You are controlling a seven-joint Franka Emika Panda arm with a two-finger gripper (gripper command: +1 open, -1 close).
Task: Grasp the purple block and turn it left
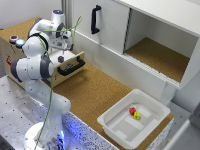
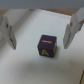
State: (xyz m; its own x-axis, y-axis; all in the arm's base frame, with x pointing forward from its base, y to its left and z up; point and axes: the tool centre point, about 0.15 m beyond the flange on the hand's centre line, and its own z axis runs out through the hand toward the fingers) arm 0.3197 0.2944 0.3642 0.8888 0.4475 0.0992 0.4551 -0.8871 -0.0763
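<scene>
The purple block [image 1: 60,59] is a tiny dark cube on the pale top of an open drawer [image 1: 70,62] in a wooden box at the exterior view's left. In the wrist view the purple block [image 2: 46,45] shows a yellow mark on its side. My gripper [image 1: 60,51] hangs just above it, open. In the wrist view the gripper [image 2: 38,44] has its fingers [image 2: 8,30] wide apart on either side of the block, not touching it. The block sits nearer one finger than the other.
The wooden box [image 1: 12,52] has a black handle [image 1: 71,67] on its drawer and two round buttons [image 1: 16,40] on top. A white cabinet [image 1: 115,27] with a black handle stands behind. A white tray [image 1: 115,125] holds a red block [image 1: 132,110] and a yellow block [image 1: 136,115].
</scene>
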